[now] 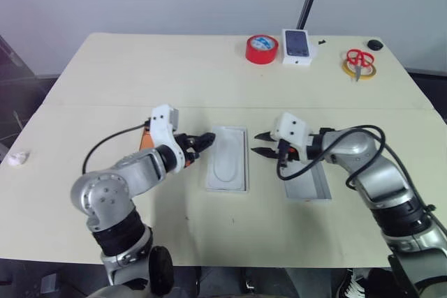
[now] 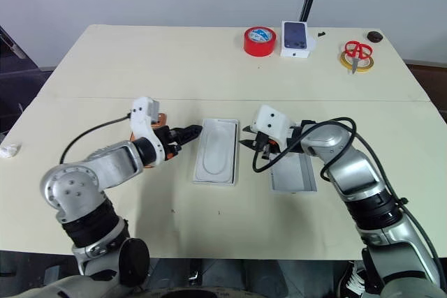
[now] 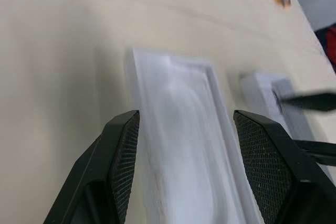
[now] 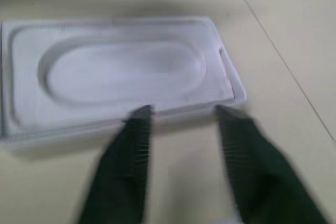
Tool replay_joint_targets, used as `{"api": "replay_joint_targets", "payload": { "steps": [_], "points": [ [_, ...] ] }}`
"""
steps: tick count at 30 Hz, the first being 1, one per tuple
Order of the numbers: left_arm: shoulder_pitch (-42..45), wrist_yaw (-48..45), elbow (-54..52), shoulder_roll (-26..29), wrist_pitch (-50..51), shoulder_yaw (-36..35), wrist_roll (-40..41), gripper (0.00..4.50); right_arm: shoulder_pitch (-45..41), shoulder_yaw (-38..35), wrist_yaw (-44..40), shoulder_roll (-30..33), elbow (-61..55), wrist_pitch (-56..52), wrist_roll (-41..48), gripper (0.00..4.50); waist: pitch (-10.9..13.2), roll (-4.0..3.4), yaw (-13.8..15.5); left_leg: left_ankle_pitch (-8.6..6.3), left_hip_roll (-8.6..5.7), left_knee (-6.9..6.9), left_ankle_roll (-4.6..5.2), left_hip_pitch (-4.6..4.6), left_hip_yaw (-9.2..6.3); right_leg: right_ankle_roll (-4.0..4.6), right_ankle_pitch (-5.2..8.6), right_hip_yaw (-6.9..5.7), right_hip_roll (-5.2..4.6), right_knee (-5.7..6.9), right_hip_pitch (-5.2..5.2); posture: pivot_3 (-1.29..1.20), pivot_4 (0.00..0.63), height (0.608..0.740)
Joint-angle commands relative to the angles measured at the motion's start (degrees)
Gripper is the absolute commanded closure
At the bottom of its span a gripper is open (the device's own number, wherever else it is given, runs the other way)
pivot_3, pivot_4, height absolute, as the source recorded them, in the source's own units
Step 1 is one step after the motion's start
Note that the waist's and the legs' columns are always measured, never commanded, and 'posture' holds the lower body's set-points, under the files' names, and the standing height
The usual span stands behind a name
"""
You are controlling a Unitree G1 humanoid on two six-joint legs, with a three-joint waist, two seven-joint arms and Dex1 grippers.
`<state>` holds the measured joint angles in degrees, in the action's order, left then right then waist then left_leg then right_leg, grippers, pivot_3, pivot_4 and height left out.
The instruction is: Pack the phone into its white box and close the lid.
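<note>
A white moulded insert (image 1: 228, 159) with a rounded recess lies at the middle of the table; whether the white box sits under it I cannot tell. My left gripper (image 1: 207, 142) hovers at the insert's left edge, open and holding nothing. At the opposite edge my right gripper (image 1: 257, 144) is open too, its fingertips (image 4: 140, 115) close to the rim. Under my right forearm lies a shallow white tray, pale inside, which I take for the lid (image 1: 308, 185). A copper-orange thing (image 1: 144, 139), probably the phone, peeks out behind my left wrist and is mostly hidden.
Along the far edge stand a red tape roll (image 1: 262, 49), a small white box with a dark phone picture (image 1: 297, 46), red-handled scissors (image 1: 360, 58) on a yellow ring, and a small black knob (image 1: 376, 45). A crumpled white scrap (image 1: 17, 158) lies at the left edge.
</note>
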<state>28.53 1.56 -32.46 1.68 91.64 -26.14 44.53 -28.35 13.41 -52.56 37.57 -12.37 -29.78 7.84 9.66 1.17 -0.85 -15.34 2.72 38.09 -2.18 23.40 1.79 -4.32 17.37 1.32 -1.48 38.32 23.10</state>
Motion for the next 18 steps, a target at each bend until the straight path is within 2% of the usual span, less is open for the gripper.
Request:
{"api": "replay_joint_targets", "payload": {
  "steps": [1,2,5,9,13,18],
  "points": [
    [-4.8,-7.6,-4.2,11.0,-8.6,5.9,-1.5,1.53,-2.9,2.5,4.4,-4.3,0.2,-3.1,-2.3,4.41,0.0,-0.01,-0.4,0.02,0.01,-0.03,-0.04,-0.02,0.03,0.0,0.0,0.03,0.0,0.02,0.03,0.0,0.15,0.732],
    [-7.0,-10.2,-4.7,14.4,-12.2,7.7,-2.4,1.53,-3.6,3.2,5.8,-5.7,0.8,-4.0,-3.0,4.41,0.0,-0.01,-0.2,0.2,0.03,-0.13,-0.36,-0.02,0.04,0.01,0.0,0.06,-0.04,0.06,0.08,0.0,0.15,0.732],
    [-17.1,-21.0,-5.7,24.3,-27.4,12.4,-7.6,1.53,-5.6,5.2,10.8,-10.5,3.5,-6.3,-5.8,4.41,0.0,-0.01,-0.4,0.26,0.06,-0.18,-0.46,-0.02,0.06,0.02,0.0,0.06,-0.11,0.06,0.13,0.0,0.15,0.732],
    [-26.8,-31.5,-6.4,32.2,-42.8,14.9,-12.6,1.53,-6.7,6.9,14.2,-14.6,6.1,-7.1,-8.0,4.41,0.0,-0.01,0.4,0.19,0.11,-0.23,-0.34,0.02,0.07,0.08,0.01,0.02,-0.25,0.01,0.16,0.0,0.15,0.732],
    [-32.5,-36.9,-6.7,35.5,-50.0,14.5,-13.5,1.53,-7.7,8.8,17.0,-17.4,9.1,-6.3,-10.8,4.41,0.0,-0.01,0.2,0.17,0.05,-0.23,-0.3,0.04,0.14,0.27,0.09,0.01,-0.45,-0.08,0.14,0.0,0.15,0.732],
    [-34.2,-37.2,-6.4,35.9,-52.5,14.6,-13.7,1.53,-8.3,10.9,19.3,-17.6,11.5,-4.9,-14.9,4.41,0.0,-0.01,0.0,0.14,0.08,-0.23,-0.26,0.05,0.15,0.12,0.0,-0.01,-0.43,-0.08,0.16,0.0,0.15,0.732]
  ]
}}
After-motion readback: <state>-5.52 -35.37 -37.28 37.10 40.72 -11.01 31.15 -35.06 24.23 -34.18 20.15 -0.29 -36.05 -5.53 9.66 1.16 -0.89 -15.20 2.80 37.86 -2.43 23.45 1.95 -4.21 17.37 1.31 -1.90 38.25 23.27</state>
